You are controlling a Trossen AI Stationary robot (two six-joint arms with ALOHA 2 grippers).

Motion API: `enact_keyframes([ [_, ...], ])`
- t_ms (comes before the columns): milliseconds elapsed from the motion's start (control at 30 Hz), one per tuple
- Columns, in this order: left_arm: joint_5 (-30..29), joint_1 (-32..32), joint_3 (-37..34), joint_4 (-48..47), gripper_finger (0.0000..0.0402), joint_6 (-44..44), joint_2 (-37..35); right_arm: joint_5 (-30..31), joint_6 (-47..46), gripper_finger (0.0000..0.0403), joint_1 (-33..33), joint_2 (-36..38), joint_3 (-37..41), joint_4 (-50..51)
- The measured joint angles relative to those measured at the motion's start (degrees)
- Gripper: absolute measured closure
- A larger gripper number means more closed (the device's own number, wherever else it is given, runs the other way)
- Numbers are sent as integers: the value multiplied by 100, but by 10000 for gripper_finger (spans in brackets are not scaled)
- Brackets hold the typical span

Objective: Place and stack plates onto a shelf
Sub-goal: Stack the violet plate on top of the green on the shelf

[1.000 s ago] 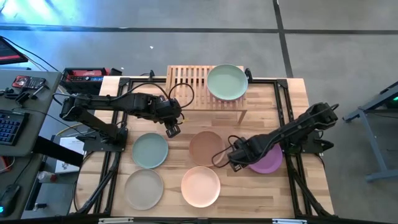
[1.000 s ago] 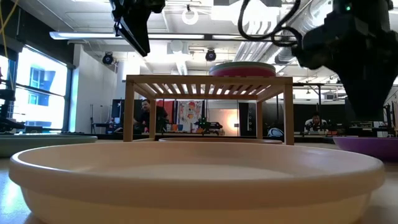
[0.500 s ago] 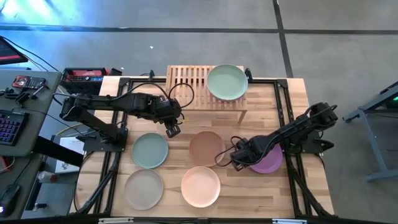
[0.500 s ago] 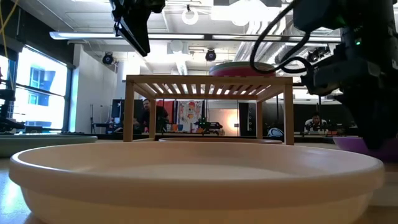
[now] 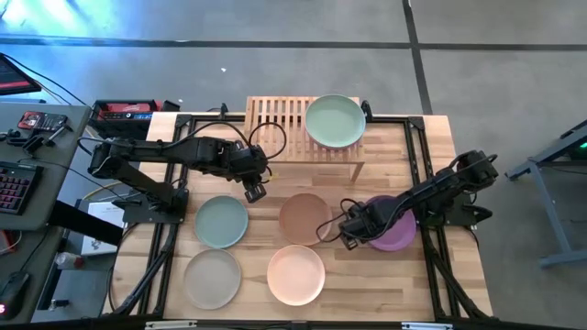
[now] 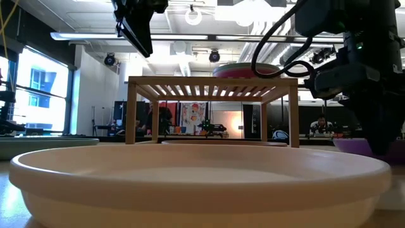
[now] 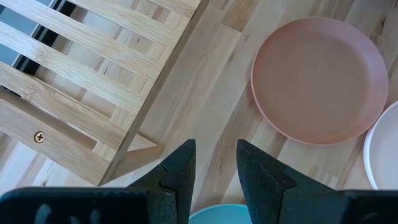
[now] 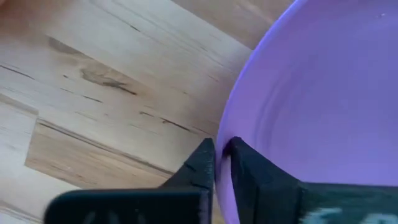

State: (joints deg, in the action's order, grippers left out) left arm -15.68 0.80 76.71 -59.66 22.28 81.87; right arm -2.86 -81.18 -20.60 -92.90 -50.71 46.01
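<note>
Your right gripper [image 8: 216, 163] is down at the near-left rim of the purple plate [image 5: 396, 233], fingers [image 8: 198, 167] pinched on that rim, one inside, one outside. That plate sits on the table [image 5: 431, 147], in front of the shelf's [image 5: 275, 124] right end. On the shelf's right half rests a green plate [image 5: 335, 120]. Your left gripper [image 5: 254, 190] hangs just in front of the shelf's left half, fingers [image 7: 179, 168] spread, holding nothing. The brown plate [image 5: 303, 217] lies between shelf and peach plate [image 5: 295, 274].

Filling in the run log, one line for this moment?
right gripper: shut on purple plate rim | left gripper: open, above table | green plate: on shelf
</note>
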Motion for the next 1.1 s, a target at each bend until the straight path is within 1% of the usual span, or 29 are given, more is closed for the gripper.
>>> enact_keyframes([
  [67,0,0,0,0,296,-47,0,-55,-2,394,4,2,-3,-6],
  [167,0,-1,0,0,296,-202,0,-143,-29,390,0,0,-71,85],
  [333,1,2,0,0,296,-267,0,-162,-8,399,0,0,-447,622],
  [567,2,4,0,0,296,-410,0,293,-49,403,0,-2,-1311,1972],
  [633,4,4,0,0,296,-477,0,370,-186,403,11,-2,-1550,2307],
  [933,11,4,0,0,296,-495,0,765,-446,403,37,-2,-2355,3608],
  [1100,11,4,0,-2,296,-494,0,1137,-784,403,36,47,-2822,4431],
])
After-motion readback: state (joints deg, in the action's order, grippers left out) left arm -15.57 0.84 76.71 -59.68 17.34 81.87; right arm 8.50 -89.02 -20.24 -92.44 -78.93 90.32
